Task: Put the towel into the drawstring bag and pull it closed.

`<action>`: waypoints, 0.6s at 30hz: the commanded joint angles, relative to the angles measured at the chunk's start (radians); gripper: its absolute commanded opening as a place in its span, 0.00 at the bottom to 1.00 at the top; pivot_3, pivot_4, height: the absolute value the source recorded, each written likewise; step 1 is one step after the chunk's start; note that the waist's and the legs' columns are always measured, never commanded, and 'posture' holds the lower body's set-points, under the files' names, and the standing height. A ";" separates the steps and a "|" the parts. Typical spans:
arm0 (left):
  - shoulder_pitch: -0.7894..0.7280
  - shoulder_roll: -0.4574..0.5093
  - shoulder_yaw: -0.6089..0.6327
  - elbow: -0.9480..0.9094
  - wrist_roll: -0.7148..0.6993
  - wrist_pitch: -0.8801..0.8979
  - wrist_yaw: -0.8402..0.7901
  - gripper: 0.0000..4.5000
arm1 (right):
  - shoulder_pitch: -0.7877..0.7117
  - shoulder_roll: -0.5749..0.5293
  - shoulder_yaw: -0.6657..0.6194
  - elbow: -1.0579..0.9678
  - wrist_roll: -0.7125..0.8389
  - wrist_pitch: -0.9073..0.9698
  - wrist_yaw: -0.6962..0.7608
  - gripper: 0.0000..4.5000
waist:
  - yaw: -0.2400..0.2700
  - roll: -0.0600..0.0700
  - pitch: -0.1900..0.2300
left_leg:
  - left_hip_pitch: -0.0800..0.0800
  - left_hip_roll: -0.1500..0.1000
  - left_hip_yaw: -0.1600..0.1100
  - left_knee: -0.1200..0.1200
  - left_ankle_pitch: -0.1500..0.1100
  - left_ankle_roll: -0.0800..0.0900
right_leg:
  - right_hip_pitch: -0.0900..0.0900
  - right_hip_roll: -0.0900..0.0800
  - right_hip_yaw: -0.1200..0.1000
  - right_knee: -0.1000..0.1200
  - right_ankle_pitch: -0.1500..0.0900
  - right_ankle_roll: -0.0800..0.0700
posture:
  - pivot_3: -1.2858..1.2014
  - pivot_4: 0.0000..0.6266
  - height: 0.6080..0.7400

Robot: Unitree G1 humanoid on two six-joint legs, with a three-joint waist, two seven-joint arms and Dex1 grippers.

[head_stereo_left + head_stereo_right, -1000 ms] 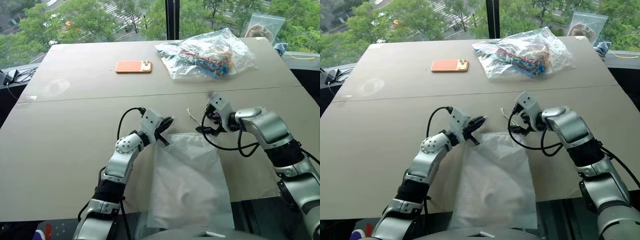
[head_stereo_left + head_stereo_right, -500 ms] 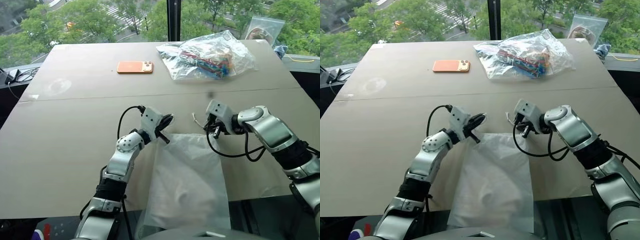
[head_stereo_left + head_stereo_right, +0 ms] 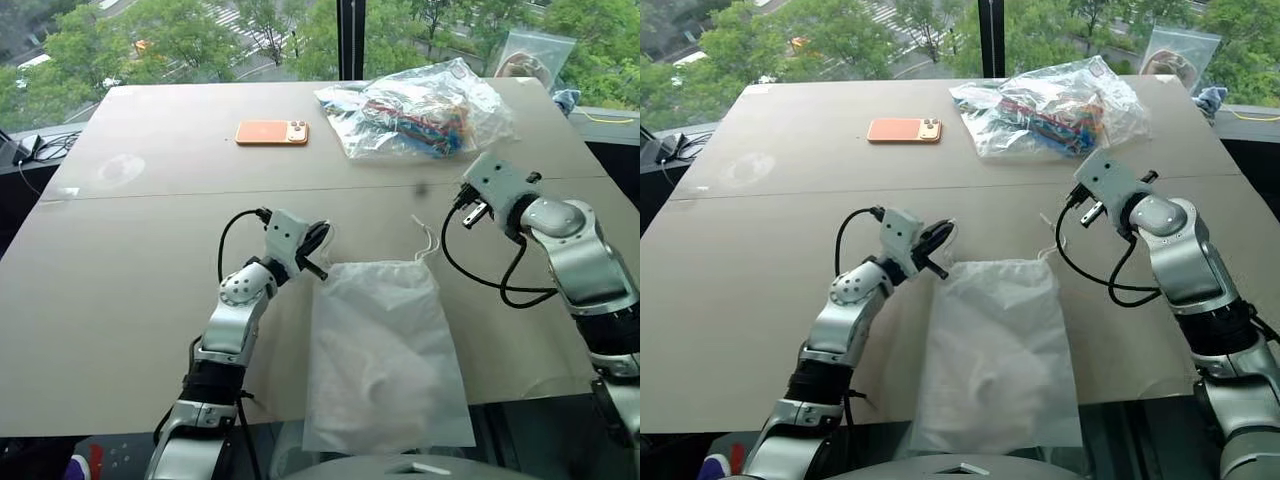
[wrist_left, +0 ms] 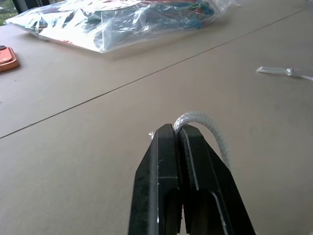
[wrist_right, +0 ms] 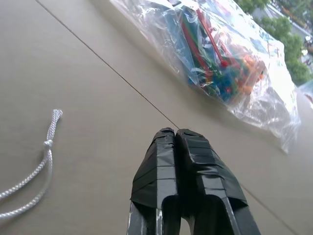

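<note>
Thin translucent white drawstring bag (image 3: 385, 355) lay at surface's near edge, mouth gathered, overhanging; contents unclear. Left fingers (image 4: 178, 134) pinched its white cord (image 4: 208, 127); right fingers (image 5: 176, 137) clenched, empty.

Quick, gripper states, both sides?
Left gripper: shut on the drawstring bag's cord.
Right gripper: shut, holding nothing.

Drawstring bag (image 3: 385, 350) — flat, mouth gathered

You won't find any readable text, label, brand, number or sign here: nothing legible shows on the orange phone (image 3: 271, 132), the clear plastic bag (image 3: 418, 108) or the drawstring bag (image 3: 383, 350).
</note>
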 commanded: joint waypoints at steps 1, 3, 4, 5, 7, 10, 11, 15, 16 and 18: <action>-0.013 0.007 -0.004 -0.055 -0.010 0.021 -0.011 0.00 | 0.003 0.116 -0.158 -0.090 0.133 0.225 -0.010 0.01 | -0.002 0.000 0.000 | 0.000 0.000 0.000 0.000 0.000 0.000 | 0.000 0.000 0.000 0.000 0.000 0.000 | 0.52 0.24 1.00; -0.030 0.009 -0.010 -0.052 -0.010 0.032 -0.022 0.00 | -0.026 0.239 -0.296 -0.108 0.256 0.445 0.011 0.14 | -0.004 0.000 0.000 | 0.001 0.000 0.000 0.000 0.000 0.000 | 0.000 0.000 0.000 0.001 0.000 0.000 | 0.52 0.24 1.00; -0.039 0.009 -0.012 -0.050 -0.010 0.038 -0.026 0.00 | -0.039 0.267 -0.331 -0.110 0.287 0.516 0.014 0.24 | -0.004 0.001 0.000 | 0.002 0.001 0.000 0.000 0.000 0.000 | 0.000 0.001 0.000 0.002 0.000 0.000 | 0.52 0.24 1.00; -0.046 0.009 -0.013 -0.048 -0.009 0.042 -0.030 0.00 | -0.050 0.278 -0.346 -0.110 0.301 0.568 0.011 0.32 | -0.003 0.001 0.001 | 0.002 0.001 -0.001 0.000 0.000 0.000 | 0.000 0.002 0.000 0.003 0.000 0.000 | 0.52 0.24 1.00; -0.058 0.010 -0.012 -0.042 -0.008 0.047 -0.034 0.00 | -0.093 0.281 -0.369 -0.102 0.335 0.665 0.015 0.52 | -0.001 0.002 0.001 | 0.002 0.001 -0.001 0.000 0.000 0.000 | 0.000 0.002 -0.001 0.004 0.000 0.000 | 0.52 0.24 1.00; -0.063 0.009 -0.012 -0.041 -0.007 0.050 -0.032 0.00 | -0.165 0.258 -0.386 -0.068 0.391 0.803 0.030 0.77 | -0.004 0.003 0.002 | 0.002 0.000 0.000 0.001 0.000 0.000 | 0.000 0.002 0.000 0.004 0.000 0.000 | 0.52 0.24 1.00; -0.059 0.007 -0.012 -0.042 -0.007 0.050 -0.031 0.00 | -0.171 0.242 -0.379 -0.054 0.411 0.815 0.032 0.87 | -0.004 0.003 0.002 | 0.002 0.000 -0.001 0.001 0.000 0.000 | 0.000 0.002 0.000 0.004 0.000 0.000 | 0.52 0.24 1.00; -0.008 -0.003 -0.018 -0.075 -0.004 0.051 -0.018 0.00 | -0.178 0.156 -0.356 0.060 0.537 0.819 0.046 0.99 | -0.004 0.003 0.002 | 0.001 0.000 -0.001 0.000 0.000 0.000 | 0.000 0.002 -0.001 0.002 0.000 0.000 | 0.52 0.24 1.00; 0.004 -0.006 -0.019 -0.084 -0.004 0.052 -0.014 0.00 | -0.180 0.137 -0.348 0.093 0.568 0.819 0.045 0.99 | -0.004 0.003 0.002 | 0.001 0.000 -0.001 0.000 0.000 0.000 | 0.000 0.001 0.000 0.002 0.000 0.000 | 0.52 0.24 1.00; 0.024 -0.009 -0.021 -0.099 -0.002 0.053 -0.007 0.00 | -0.180 0.117 -0.337 0.153 0.621 0.819 0.035 0.99 | -0.004 0.003 0.002 | 0.001 0.000 0.000 0.000 0.000 0.000 | 0.000 0.001 0.000 0.001 0.000 0.000 | 0.52 0.24 1.00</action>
